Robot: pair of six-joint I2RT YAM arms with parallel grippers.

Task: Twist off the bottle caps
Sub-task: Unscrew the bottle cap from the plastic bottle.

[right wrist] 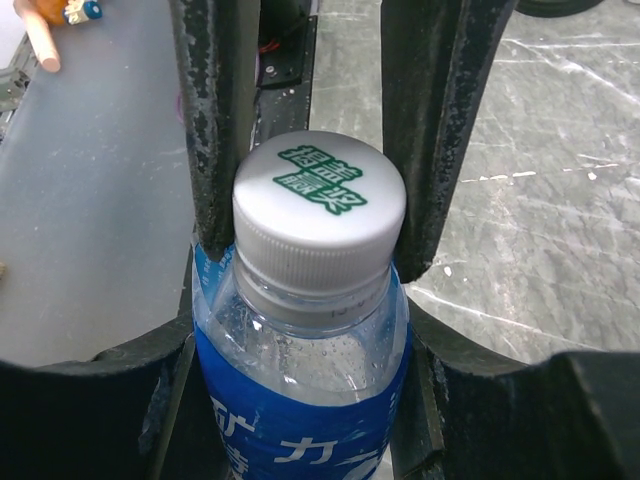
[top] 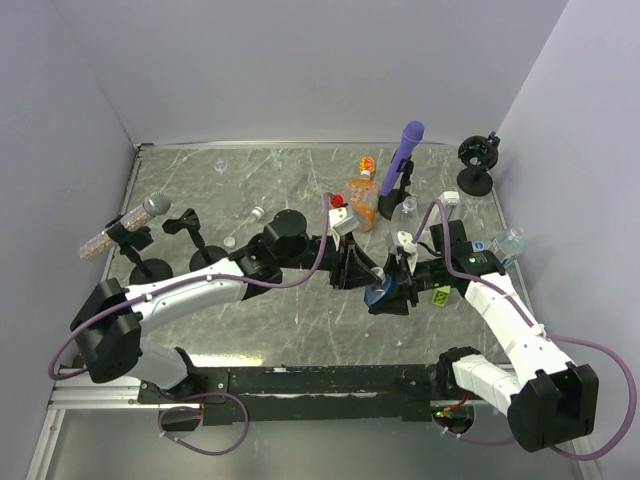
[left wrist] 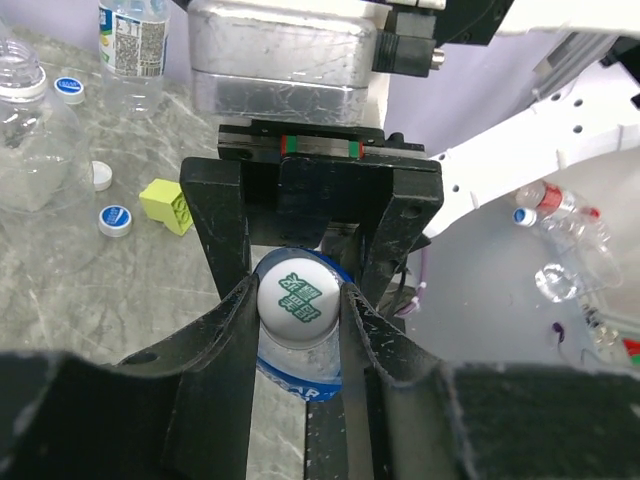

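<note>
Between the fingers of my left gripper (left wrist: 297,305) sits the white cap (left wrist: 296,296) with green print. Both pads press against its ribbed rim, so I read the gripper as clamped on the cap. Right behind it my right gripper (right wrist: 300,385) is closed around the blue-label bottle (right wrist: 300,430), held where the two wrists meet, over the middle of the table (top: 300,330). To twist well, I judge I should line the left wrist up with the neck, turn without pulling, and let the right hold firm so the body does not spin along. Further out, a yellow-green block (left wrist: 167,205) and loose caps (left wrist: 114,219) lie on the table, and an orange bottle (top: 360,190) and purple stick (top: 403,160) stand beyond. None blocks the turn, though the right fingers sit close under the cap.
</note>
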